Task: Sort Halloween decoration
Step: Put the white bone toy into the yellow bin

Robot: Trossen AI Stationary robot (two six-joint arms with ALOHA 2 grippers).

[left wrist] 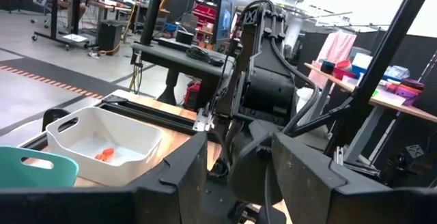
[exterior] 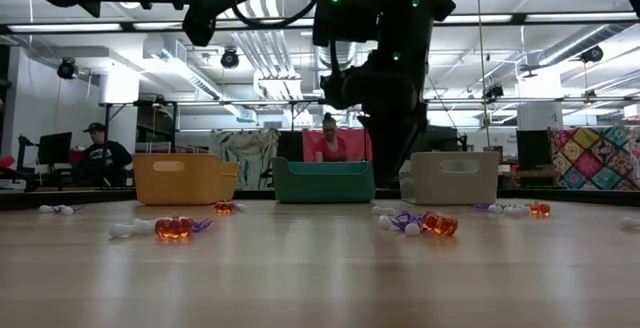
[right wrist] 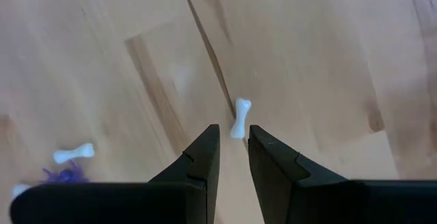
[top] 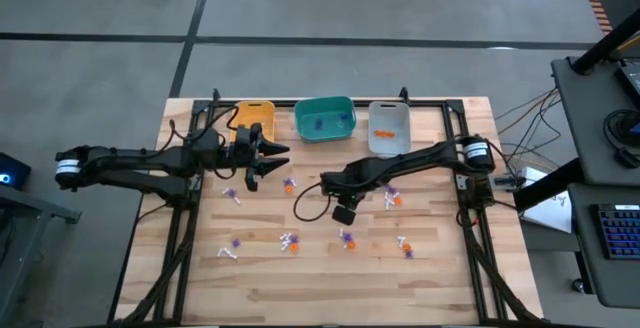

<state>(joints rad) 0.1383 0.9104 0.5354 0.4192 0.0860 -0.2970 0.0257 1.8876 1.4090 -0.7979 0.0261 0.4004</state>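
Observation:
Small orange, purple and white trinkets (top: 290, 240) lie scattered on the wooden table (top: 440, 278). My right gripper (top: 322, 184) is near the table's middle, pointing down close above the wood. Its fingers (right wrist: 233, 136) are a narrow gap apart. A white bone trinket (right wrist: 240, 117) lies on the wood with one end between the fingertips. My left gripper (top: 275, 158) hovers open and empty in front of the yellow bin (top: 252, 118). In its wrist view the fingers (left wrist: 239, 162) stand wide apart, facing the right arm. My right gripper comes from above with its fingertips on either side of the white bone's near end (right wrist: 237, 134). The gap is wider than the bone. I cannot tell whether a finger touches it. The bone lies flat on the table.
Three bins stand in a row at the far edge. The yellow bin is on the left. The teal bin (top: 325, 118) holds purple pieces, and the grey bin (top: 388, 126) holds orange pieces. A white bone and a purple trinket (right wrist: 68, 162) lie near the right gripper. People sit beyond the table (exterior: 328, 140).

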